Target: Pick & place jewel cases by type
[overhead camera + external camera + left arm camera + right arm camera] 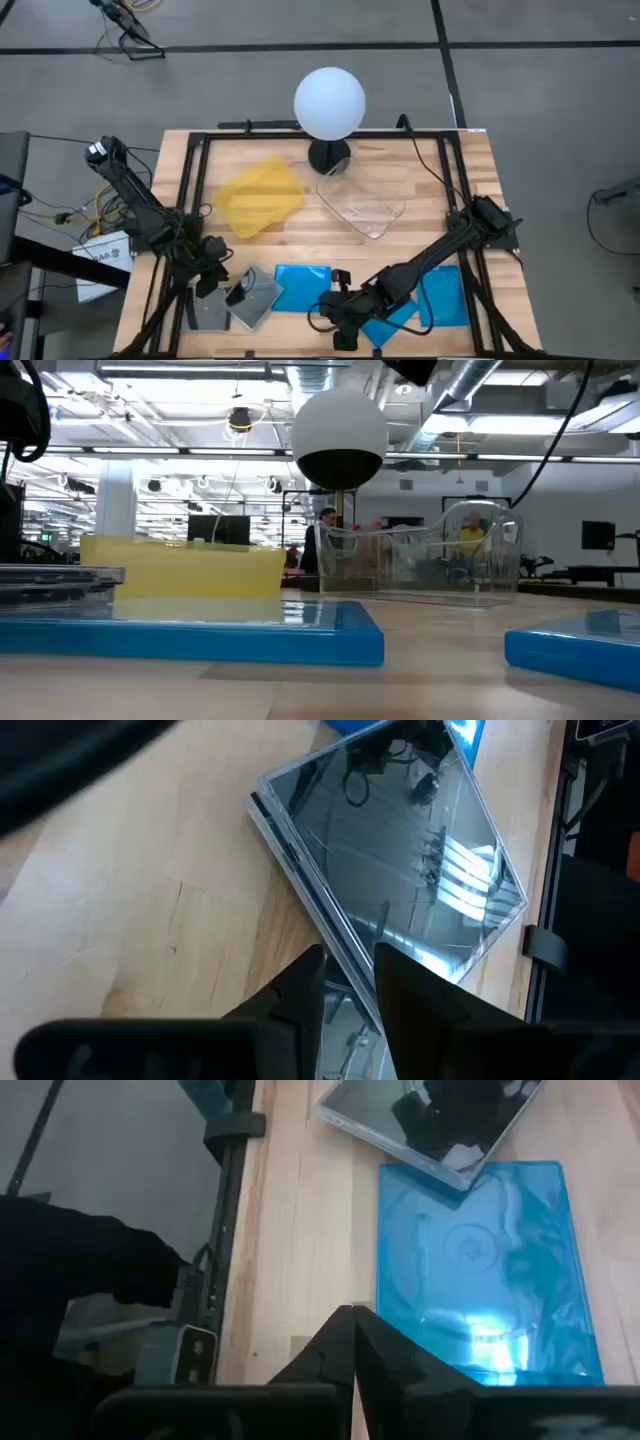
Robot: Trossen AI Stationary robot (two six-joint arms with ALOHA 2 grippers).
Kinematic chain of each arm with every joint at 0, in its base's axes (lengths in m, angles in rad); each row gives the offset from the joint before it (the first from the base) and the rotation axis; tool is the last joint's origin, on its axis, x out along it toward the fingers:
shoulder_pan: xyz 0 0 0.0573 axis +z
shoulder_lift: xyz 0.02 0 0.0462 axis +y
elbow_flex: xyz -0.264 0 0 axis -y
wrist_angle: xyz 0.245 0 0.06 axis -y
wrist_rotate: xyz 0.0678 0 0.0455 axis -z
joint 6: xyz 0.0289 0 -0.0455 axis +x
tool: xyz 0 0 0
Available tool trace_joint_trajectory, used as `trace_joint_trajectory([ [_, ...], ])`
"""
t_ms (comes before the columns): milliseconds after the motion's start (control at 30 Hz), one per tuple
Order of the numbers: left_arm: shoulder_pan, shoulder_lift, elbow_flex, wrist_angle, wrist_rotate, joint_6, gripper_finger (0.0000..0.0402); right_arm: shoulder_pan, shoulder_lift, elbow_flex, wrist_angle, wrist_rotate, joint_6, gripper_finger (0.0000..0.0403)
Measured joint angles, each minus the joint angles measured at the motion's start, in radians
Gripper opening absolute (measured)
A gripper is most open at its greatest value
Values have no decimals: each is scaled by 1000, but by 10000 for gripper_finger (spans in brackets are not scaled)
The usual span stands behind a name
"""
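The left end effector (348, 982) is part open above a clear grey jewel case (385, 850); the grasp is not yet made. For now the case stays on the table; the right end effector (352, 1342) waits closed and empty.

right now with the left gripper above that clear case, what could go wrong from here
The left gripper is still above the clear jewel case, not gripping it; the case may slip or pivot when lifted. That case overlaps the blue case beside it and could drag it along. The right gripper, shut, sits raised close by; the arms might crowd each other.
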Motion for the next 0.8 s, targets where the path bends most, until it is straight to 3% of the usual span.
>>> trace_joint_trajectory([
  [533, -4, 4, 0, -1, -1, -77, 83, -9, -1, -1, 22, 4, 56, 0],
  [800, -4, 67, 0, 40, 0, -90, 83, -41, 74, 2, 136, -12, 38, 0],
])
